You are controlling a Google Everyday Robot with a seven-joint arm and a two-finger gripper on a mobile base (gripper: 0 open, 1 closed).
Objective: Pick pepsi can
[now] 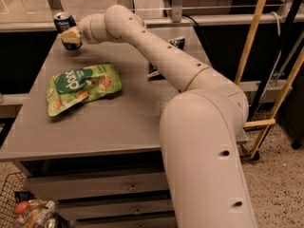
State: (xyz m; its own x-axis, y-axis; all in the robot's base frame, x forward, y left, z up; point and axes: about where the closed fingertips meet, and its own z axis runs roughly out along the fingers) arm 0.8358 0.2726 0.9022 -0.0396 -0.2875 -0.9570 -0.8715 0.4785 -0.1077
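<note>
The pepsi can (63,21) is a small blue can with a silver top rim. It is held upright just above the far left corner of the grey table (109,122). My gripper (71,38) is at the end of the long white arm that reaches across the table. It is right at the can's middle, which it covers, so the can's top shows above it and a strip of the can's bottom below it.
A green snack bag (83,86) lies flat on the table's left half. A dark blue chip bag (175,42) sits at the far side, mostly behind my arm. A wire basket (14,194) with items stands on the floor at lower left. Yellow poles (249,37) stand at the right.
</note>
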